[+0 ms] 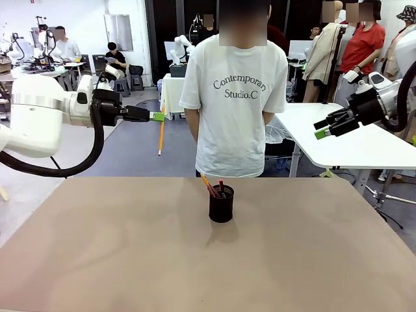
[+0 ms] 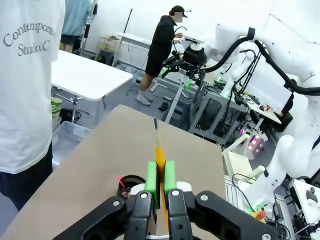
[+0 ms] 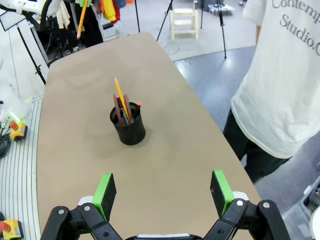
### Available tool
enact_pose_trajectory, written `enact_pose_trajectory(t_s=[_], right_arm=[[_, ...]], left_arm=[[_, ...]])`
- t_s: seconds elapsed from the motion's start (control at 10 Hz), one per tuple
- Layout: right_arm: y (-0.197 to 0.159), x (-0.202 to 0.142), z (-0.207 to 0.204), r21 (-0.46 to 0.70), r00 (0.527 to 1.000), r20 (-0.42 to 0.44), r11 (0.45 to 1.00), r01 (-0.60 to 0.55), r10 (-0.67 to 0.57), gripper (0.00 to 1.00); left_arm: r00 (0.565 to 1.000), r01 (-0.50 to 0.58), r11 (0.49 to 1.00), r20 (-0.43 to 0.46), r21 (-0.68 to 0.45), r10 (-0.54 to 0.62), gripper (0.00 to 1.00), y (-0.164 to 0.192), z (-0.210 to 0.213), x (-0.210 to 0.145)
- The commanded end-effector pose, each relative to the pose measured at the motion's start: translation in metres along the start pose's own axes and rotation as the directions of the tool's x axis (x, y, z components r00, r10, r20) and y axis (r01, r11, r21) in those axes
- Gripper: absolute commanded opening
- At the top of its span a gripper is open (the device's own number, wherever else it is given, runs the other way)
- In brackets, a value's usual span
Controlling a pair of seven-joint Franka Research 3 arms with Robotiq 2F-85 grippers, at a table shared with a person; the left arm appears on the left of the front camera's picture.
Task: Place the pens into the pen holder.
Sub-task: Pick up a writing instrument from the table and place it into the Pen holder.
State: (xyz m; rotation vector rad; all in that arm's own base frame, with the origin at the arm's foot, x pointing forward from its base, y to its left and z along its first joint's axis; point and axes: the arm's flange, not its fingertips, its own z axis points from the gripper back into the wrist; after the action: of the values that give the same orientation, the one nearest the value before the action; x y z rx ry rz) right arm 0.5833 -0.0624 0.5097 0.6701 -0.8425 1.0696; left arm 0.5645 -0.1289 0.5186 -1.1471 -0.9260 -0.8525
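- Left gripper (image 2: 160, 182) fingers pinch one orange-yellow pencil (image 2: 159, 150); right gripper (image 3: 163, 192) fingers gape wide, empty.
- Right wrist view counts at least four pens (image 3: 121, 105) in the pen holder (image 3: 129, 128), leaning toward eleven o'clock.

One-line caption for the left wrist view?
Left gripper shut on an orange-yellow pencil-like pen, above the tan table and black mesh pen holder.

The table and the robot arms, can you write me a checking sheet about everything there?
Surface: brown table, bare around the holder.
Job's things: black pen holder upright mid-table, holding pens; one orange-yellow pencil hangs from the left gripper.
Clutter: nothing seen on the table.
Grippers: left shut on the pencil, raised above the table; right gripper open, empty, raised.
Cables: black hose looping on the left arm.
Surroundings: person in white T-shirt at the far side; white tables behind.
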Motion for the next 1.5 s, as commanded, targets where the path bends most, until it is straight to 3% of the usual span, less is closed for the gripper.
enact_pose_trajectory(t_s=[0.0,0.2,0.3,0.5,0.6,0.8,0.9,1.0,1.4], right_arm=[[0.000,0.003,0.000,-0.003,1.000,0.000,1.000,-0.004,0.004,1.00],[0.000,0.003,0.000,-0.003,1.000,0.000,1.000,-0.004,0.004,1.00],[0.000,0.003,0.000,-0.003,1.000,0.000,1.000,-0.004,0.004,1.00],[0.000,0.003,0.000,-0.003,1.000,0.000,1.000,-0.004,0.004,1.00],[0.000,0.003,0.000,-0.003,1.000,0.000,1.000,-0.004,0.004,1.00],[0.000,0.003,0.000,-0.003,1.000,0.000,1.000,-0.004,0.004,1.00],[0.000,0.003,0.000,-0.003,1.000,0.000,1.000,-0.004,0.004,1.00],[0.000,0.003,0.000,-0.003,1.000,0.000,1.000,-0.004,0.004,1.00],[0.000,0.003,0.000,-0.003,1.000,0.000,1.000,-0.004,0.004,1.00]], left_arm=[[1.000,-0.027,1.000,0.000,0.015,0.027,0.00,0.002,0.007,0.002],[1.000,-0.006,1.000,0.002,0.007,0.006,0.00,0.002,0.004,0.000],[0.994,0.104,0.993,0.025,-0.048,-0.103,0.00,-0.001,-0.033,-0.003],[0.974,0.222,0.969,0.079,-0.105,-0.214,0.00,0.003,-0.089,-0.005],[0.973,0.226,0.961,0.079,-0.161,-0.216,0.00,0.004,-0.111,-0.011],[0.904,0.363,0.931,0.258,-0.045,-0.341,0.00,0.015,-0.157,-0.021],[0.876,0.405,0.914,0.284,0.005,-0.390,0.00,0.019,-0.172,-0.027],[0.864,0.429,0.903,0.291,0.004,-0.411,0.00,0.022,-0.180,-0.032],[0.881,0.427,0.903,0.245,-0.042,-0.406,0.00,0.035,-0.189,-0.049]])
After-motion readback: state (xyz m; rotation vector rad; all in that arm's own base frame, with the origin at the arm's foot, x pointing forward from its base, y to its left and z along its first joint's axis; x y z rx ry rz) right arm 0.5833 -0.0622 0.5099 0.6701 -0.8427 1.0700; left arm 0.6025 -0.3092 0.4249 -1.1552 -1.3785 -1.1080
